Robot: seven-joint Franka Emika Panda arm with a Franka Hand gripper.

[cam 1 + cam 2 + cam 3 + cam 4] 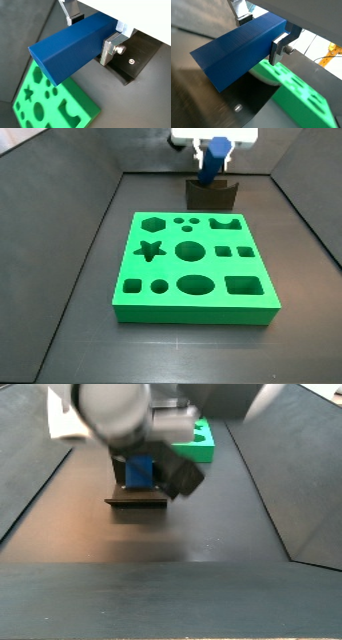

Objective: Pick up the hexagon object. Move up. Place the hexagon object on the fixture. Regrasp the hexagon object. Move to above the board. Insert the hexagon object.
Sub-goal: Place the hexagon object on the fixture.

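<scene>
Lowering slowly is advised: the hexagon object [211, 162], clamped in the gripper [93, 36], should be centred over the fixture [211, 196].

The long solid bar with a hexagonal cross-section [70, 47] is a deep, even blue with no markings, lighter on its upper face and darker on its side faces in one wrist view [238, 52]. The gripper [90, 32] clamped on it, above the fixture, has silver metal fingers [110, 47] and a white body in a side view [214, 140]. The large rectangular slab with shaped holes [194, 268] is bright green throughout, its cut-outs a darker green. The small notched fixture block [211, 196] is dark grey-brown. The floor [174, 353] is matt black-grey.
</scene>
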